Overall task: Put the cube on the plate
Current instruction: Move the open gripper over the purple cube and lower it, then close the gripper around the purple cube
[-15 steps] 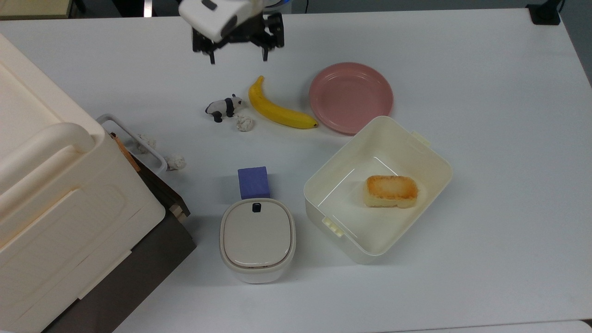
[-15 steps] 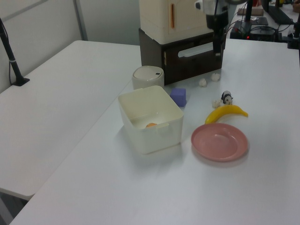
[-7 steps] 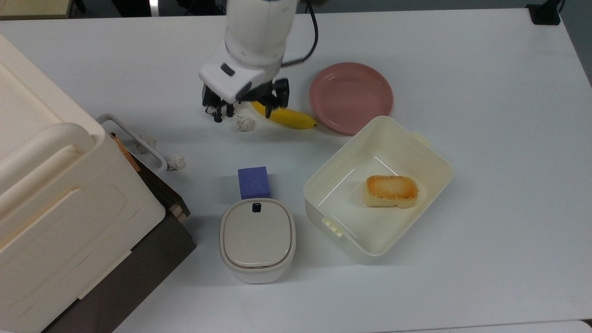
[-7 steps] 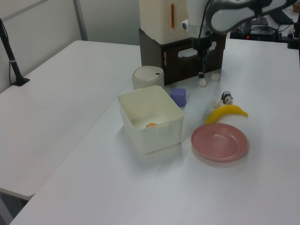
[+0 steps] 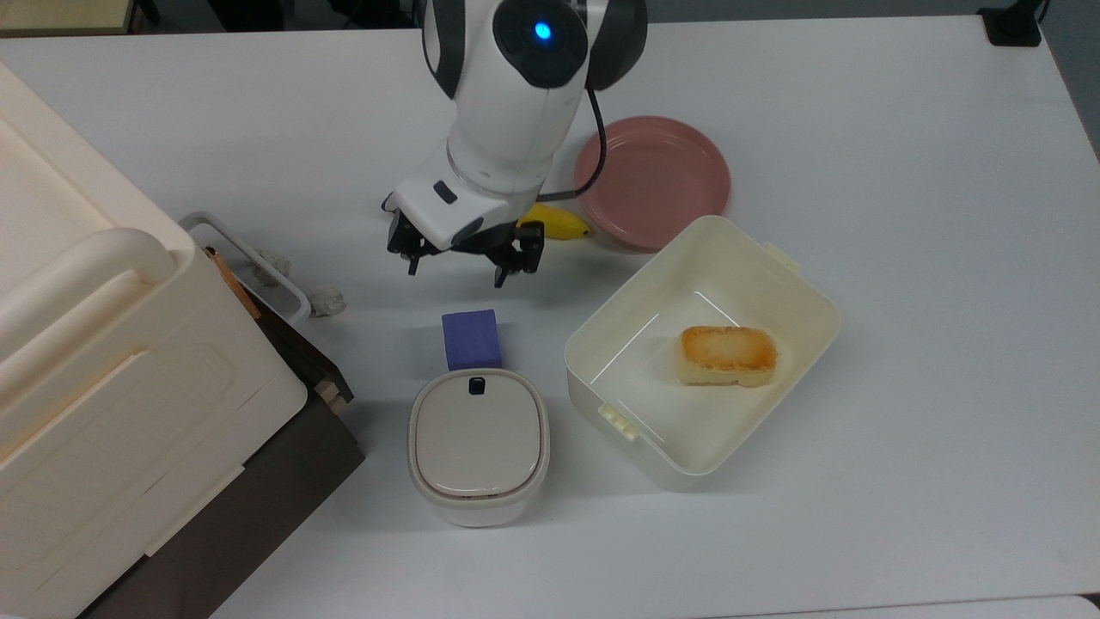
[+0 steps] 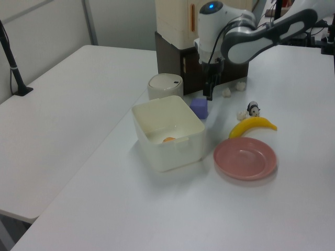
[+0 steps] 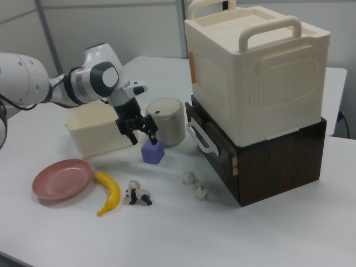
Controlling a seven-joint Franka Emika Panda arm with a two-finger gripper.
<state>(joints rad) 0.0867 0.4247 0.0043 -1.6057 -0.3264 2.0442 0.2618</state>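
Gripper [image 5: 460, 268] is held w/ jaws spread wide, nothing gripped. Cube [image 5: 470, 338] sits on table against the lidded pot [image 5: 478, 445], just below the jaws in the top view; plate [image 5: 653, 176] lies well apart.

Spread pincer [image 7: 143, 135] just above cube [image 7: 153, 151]

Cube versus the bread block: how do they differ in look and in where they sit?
The cube is blue-purple and squarish; the bread block is toasted yellow-brown and longer. The cube sits on the bare table beside the lidded bin; the bread block lies inside the cream tub. Neither is held.
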